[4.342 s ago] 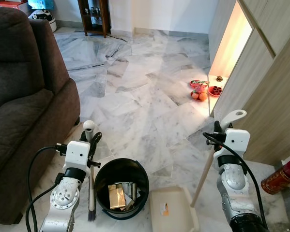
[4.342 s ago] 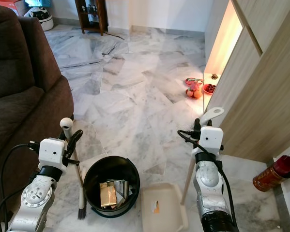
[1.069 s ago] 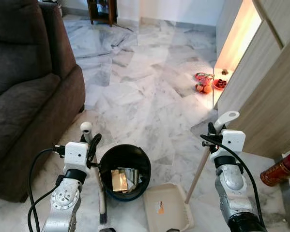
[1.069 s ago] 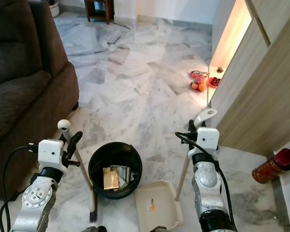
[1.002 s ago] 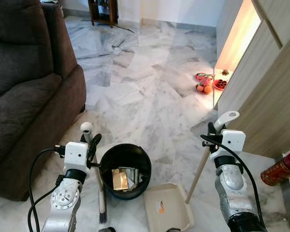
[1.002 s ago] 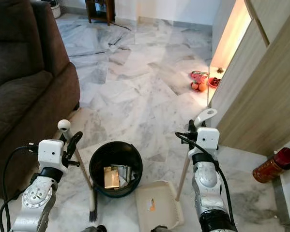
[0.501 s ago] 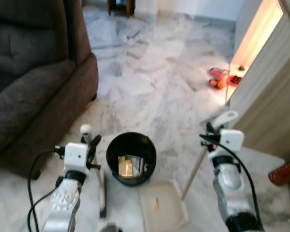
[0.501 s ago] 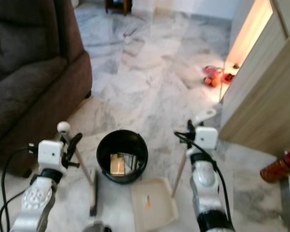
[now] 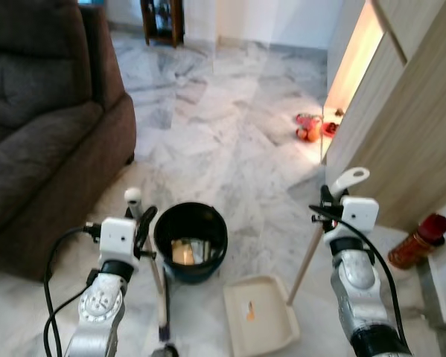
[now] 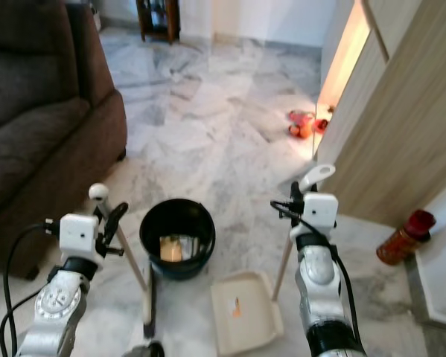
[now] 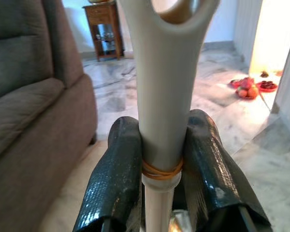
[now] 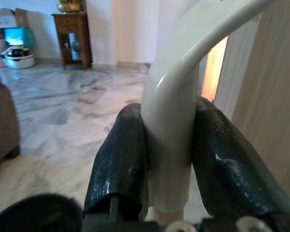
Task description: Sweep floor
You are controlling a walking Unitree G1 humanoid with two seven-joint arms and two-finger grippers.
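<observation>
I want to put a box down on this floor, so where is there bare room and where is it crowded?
Free: the marble floor between the sofa and the wooden cabinet, beyond the black bin. Crowded: close in, where bin, broom and dustpan cluster. A red canister sits by the cabinet; red dishes near its far end.

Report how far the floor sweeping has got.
Done: the black bin already holds scraps, and the dustpan lies on the marble floor with one small orange bit in it. In hand: the left gripper is shut on the broom handle, the right gripper on the dustpan handle. Left: tipping that bit into the bin.
</observation>
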